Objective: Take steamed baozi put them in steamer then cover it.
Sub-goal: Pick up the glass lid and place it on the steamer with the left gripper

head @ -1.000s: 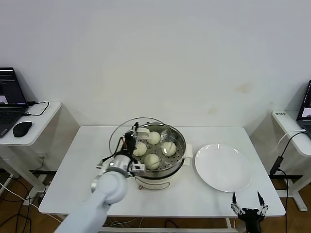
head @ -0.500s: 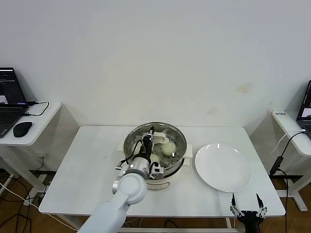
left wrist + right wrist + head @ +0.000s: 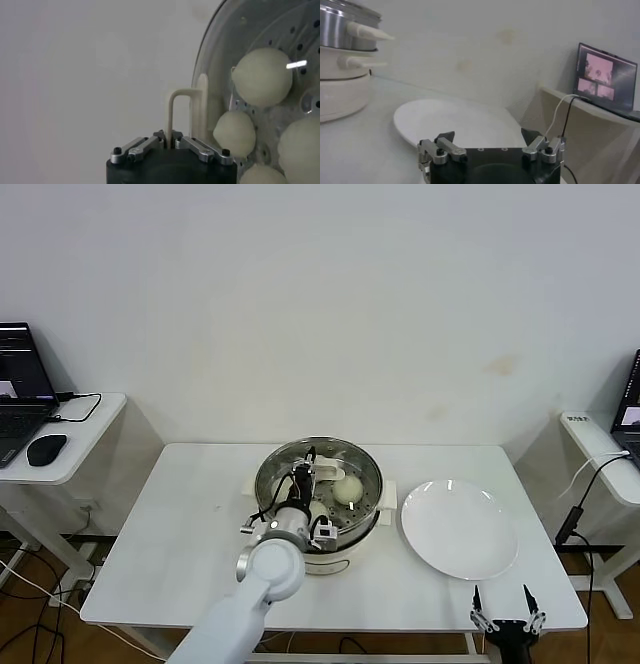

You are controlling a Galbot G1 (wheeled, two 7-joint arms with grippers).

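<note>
The steamer (image 3: 352, 529) stands mid-table on its cream base. The clear glass cover (image 3: 325, 452) lies over its top. My left gripper (image 3: 303, 481) is shut on the cover's cream handle (image 3: 171, 107), seen up close in the left wrist view, where the gripper (image 3: 168, 139) pinches one leg of it. Several cream-white baozi (image 3: 261, 76) lie on the perforated tray under the glass; one (image 3: 347, 489) shows clearly in the head view. My right gripper (image 3: 507, 622) is open and empty, low at the table's front right edge, away from the steamer (image 3: 345, 30).
An empty white plate (image 3: 459, 527) lies right of the steamer, also in the right wrist view (image 3: 455, 122). The white table (image 3: 180, 524) is bare on the left. Side desks hold a laptop (image 3: 20, 384), a mouse (image 3: 46, 449) and a screen (image 3: 606, 75).
My left gripper has carried the cover from the steamer's left side to over its top, then stayed nearly still. The right gripper sank slightly lower.
</note>
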